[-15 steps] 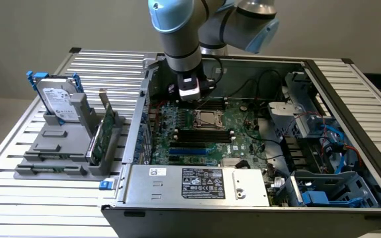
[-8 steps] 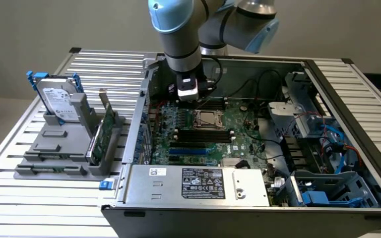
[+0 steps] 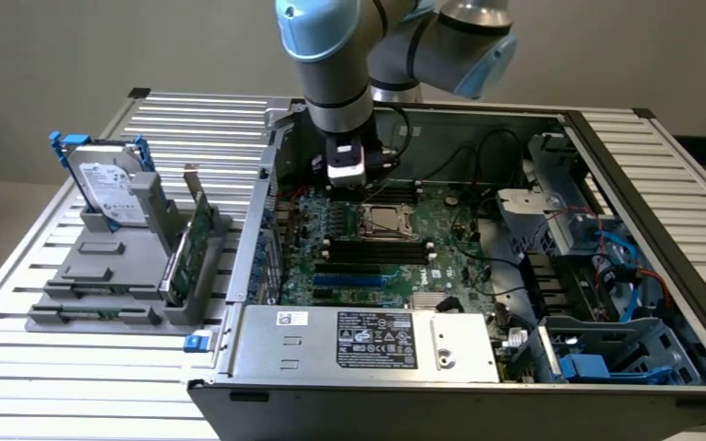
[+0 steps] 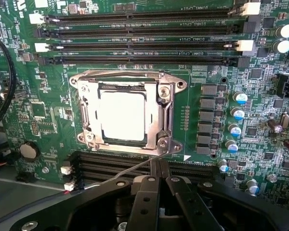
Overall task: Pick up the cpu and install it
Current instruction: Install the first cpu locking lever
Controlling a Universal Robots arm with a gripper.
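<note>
The cpu (image 4: 122, 116) lies flat in the socket on the green motherboard (image 4: 33, 110), its pale silver top facing up. The socket's metal frame (image 4: 164, 115) is folded down around its edges. In the exterior view the chip (image 3: 392, 220) sits near the middle of the board inside the open computer case (image 3: 537, 119).

The claw (image 4: 160, 166) is clenched, its two dark fingers pressed together just beside the corner of the frame, empty of the chip. A thin metal lever (image 4: 120, 174) runs along the frame's edge and ends at the fingertips; they do not pinch it. In the exterior view the claw (image 3: 348, 179) hangs low over the board, toward the exterior view's left of the socket.

Rows of long memory slots (image 4: 144, 31) lie on the far side of the socket. Outside the case, on the slatted table (image 3: 59, 367), a hard drive (image 3: 106, 188) stands upright in a grey holder (image 3: 96, 276).
</note>
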